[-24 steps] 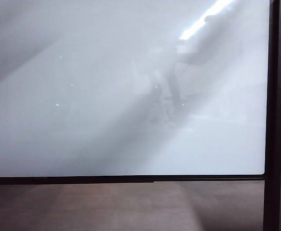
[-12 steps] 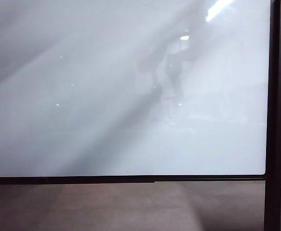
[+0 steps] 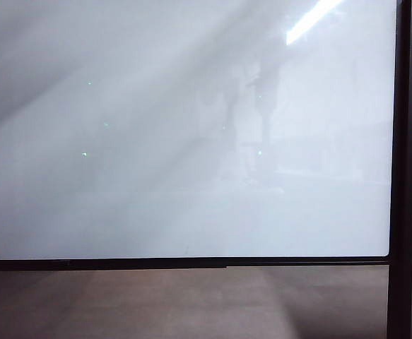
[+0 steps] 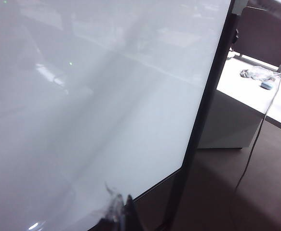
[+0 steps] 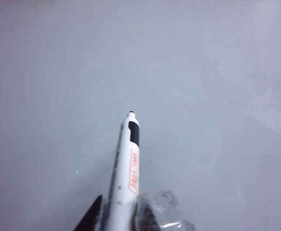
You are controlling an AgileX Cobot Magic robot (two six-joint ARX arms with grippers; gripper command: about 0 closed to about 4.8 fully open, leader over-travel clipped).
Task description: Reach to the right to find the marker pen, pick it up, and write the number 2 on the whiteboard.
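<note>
White-barrelled, the marker pen [image 5: 126, 168] sat clamped in the right gripper [image 5: 118, 214], pointing tip-first at the bare whiteboard [image 5: 203, 72] ahead; the left gripper [image 4: 118, 214], state unclear, hung near the board's lower edge.

Whiteboard [image 3: 156, 141] face bare – only its dark frame post [image 3: 403, 169] blocks passage rightward.

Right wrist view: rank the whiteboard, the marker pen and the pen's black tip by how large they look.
1. Whiteboard, filling the frame.
2. Marker pen, held in the right gripper; nearness to the camera enlarges it.
3. Black tip, smallest.
</note>
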